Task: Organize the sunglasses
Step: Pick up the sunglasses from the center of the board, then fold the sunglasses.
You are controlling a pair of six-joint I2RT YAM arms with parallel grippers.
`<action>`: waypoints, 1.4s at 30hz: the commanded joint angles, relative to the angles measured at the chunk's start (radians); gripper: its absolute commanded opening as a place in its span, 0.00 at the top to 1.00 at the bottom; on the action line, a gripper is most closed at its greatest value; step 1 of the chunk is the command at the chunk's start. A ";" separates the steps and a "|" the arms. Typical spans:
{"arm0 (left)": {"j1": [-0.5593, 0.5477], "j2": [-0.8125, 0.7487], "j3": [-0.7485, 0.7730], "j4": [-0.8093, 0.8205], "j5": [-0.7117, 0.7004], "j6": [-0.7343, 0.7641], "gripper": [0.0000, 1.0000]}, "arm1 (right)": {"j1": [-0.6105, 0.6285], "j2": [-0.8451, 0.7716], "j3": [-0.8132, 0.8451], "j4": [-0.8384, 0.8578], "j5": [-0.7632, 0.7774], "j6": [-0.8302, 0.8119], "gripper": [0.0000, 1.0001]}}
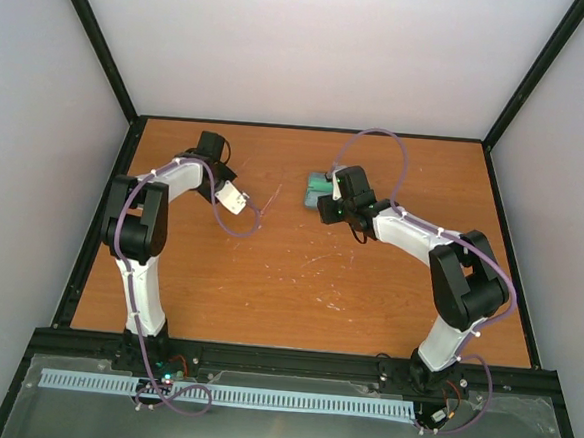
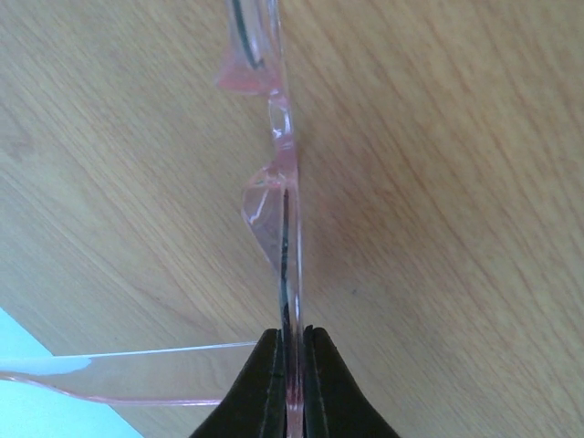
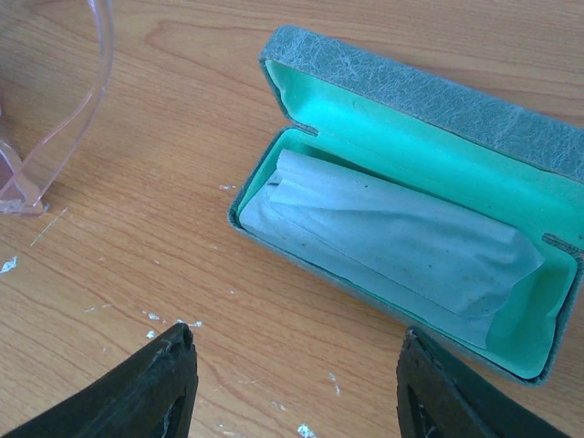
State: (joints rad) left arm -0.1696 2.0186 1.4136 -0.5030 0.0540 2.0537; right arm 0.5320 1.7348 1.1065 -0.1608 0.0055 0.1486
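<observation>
Black left tool [image 2: 292, 365] is pinching the pink sunglasses [image 2: 285, 173] edge-on over the wood surface [image 2: 456, 182], right tool [image 3: 292, 365] spread by the open case [image 3: 411, 100], so I'd guess mid-carry, with lowering them onto the cloth [image 3: 392, 237] inside next.

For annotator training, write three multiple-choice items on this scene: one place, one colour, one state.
1. The left gripper is: A wide open; B shut on the sunglasses; C shut on nothing.
2. The cloth lies: A inside the case; B under the sunglasses; C in the left gripper.
3. The case's lining is: A red; B turquoise-green; C yellow.
Answers: 1 B, its jaws clamp the pink frame; 2 A, it fills the open case's lower half; 3 B, the right wrist view shows it plainly.
</observation>
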 commanded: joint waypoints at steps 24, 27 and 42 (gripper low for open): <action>-0.161 -0.216 -0.803 1.886 0.590 -0.390 0.99 | -0.335 0.145 0.176 0.045 -0.978 0.157 0.40; -0.192 -0.178 -0.777 1.962 0.592 -0.388 1.00 | -0.297 0.188 0.204 -0.032 -1.039 0.088 0.40; -0.243 -0.099 -0.707 2.005 0.618 -0.397 1.00 | -0.257 0.156 0.196 -0.120 -1.266 -0.012 0.40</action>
State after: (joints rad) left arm -0.4026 1.9030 0.6712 1.4506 0.6449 1.6810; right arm 0.2752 1.9430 1.2877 -0.2310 -1.1934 0.1940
